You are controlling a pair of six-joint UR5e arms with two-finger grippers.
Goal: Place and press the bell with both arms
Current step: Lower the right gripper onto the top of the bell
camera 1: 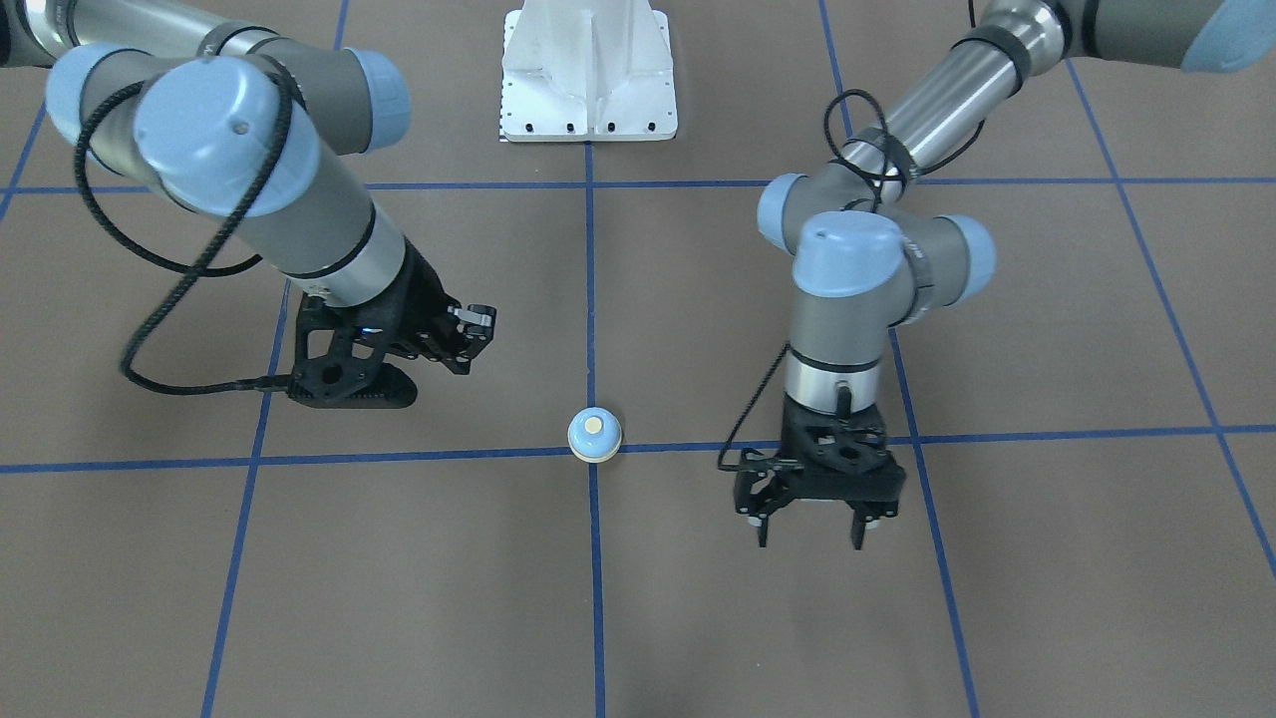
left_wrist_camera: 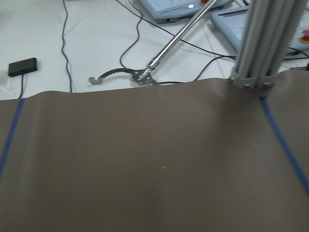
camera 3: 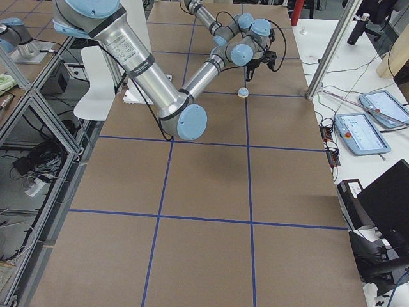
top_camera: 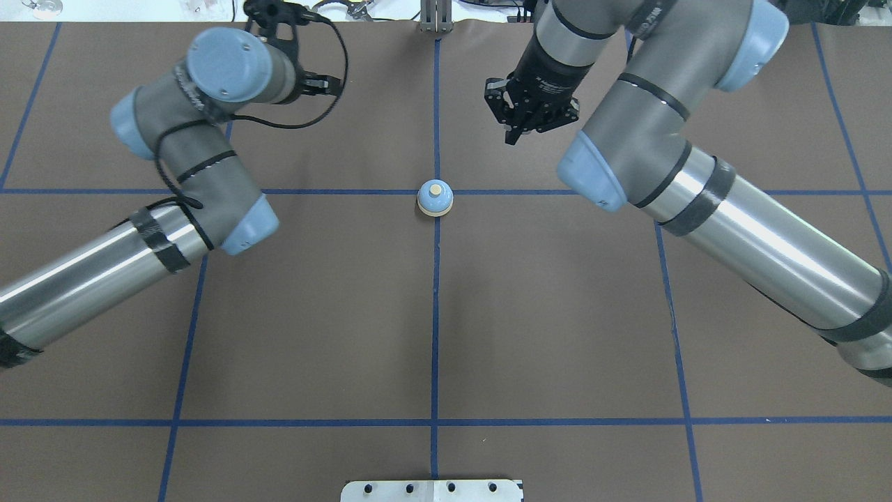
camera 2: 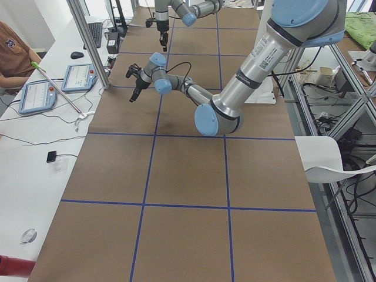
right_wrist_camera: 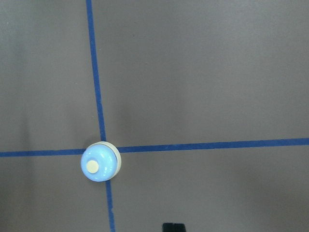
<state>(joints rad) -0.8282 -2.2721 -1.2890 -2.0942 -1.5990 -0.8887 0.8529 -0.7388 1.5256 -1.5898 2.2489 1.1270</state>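
Left gripper hangs above the table near the operators' edge, pointing down, fingers spread wide and holding nothing. The bell stands upright mid-table on a crossing of blue tape lines — clear of both grippers. Right gripper tilts toward it from the other side — its fingers are closed.

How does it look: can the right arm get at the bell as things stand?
Probably yes. The bell stands alone on bare table at a tape crossing. The right gripper hangs close by with nothing between them, and the left gripper is off on the bell's other side.
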